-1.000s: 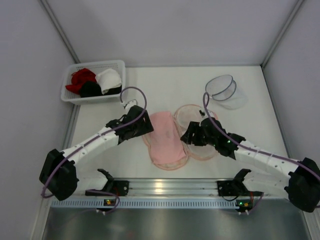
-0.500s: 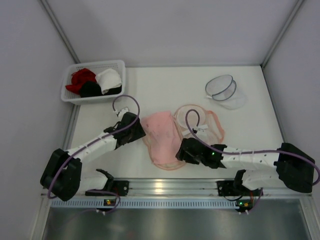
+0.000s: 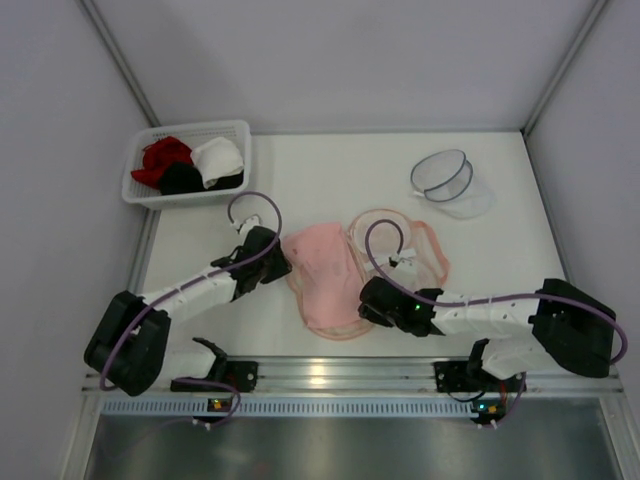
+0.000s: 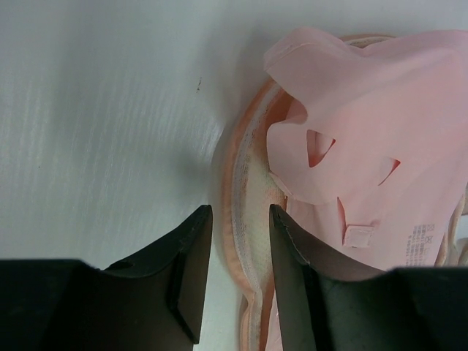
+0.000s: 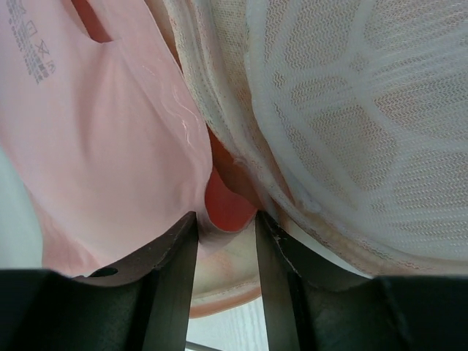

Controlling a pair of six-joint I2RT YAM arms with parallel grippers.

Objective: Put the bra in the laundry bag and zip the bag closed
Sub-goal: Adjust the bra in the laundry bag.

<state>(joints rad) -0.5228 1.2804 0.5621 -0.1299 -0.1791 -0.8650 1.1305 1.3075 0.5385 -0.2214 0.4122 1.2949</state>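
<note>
Back-left of the bra (image 3: 325, 275), a garment basket (image 3: 180, 198)

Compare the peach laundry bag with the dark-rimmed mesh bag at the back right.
The laundry bag has a peach rim; the mesh bag has a dark one. The laundry bag lies opened flat with the bra on its left half; the mesh bag sits apart, farther back, with nothing on it. Both are round with see-through netting.

From above, the left end effector (image 3: 268, 262) and the right end effector (image 3: 375, 300) covered their own fingertips. The bra (image 3: 322, 275) hid most of the left half of the laundry bag (image 3: 425, 250). At the right wrist, blurred folds filled the gap between the fingers (image 5: 172, 278); whether they pinched cloth, I couldn't tell.
</note>
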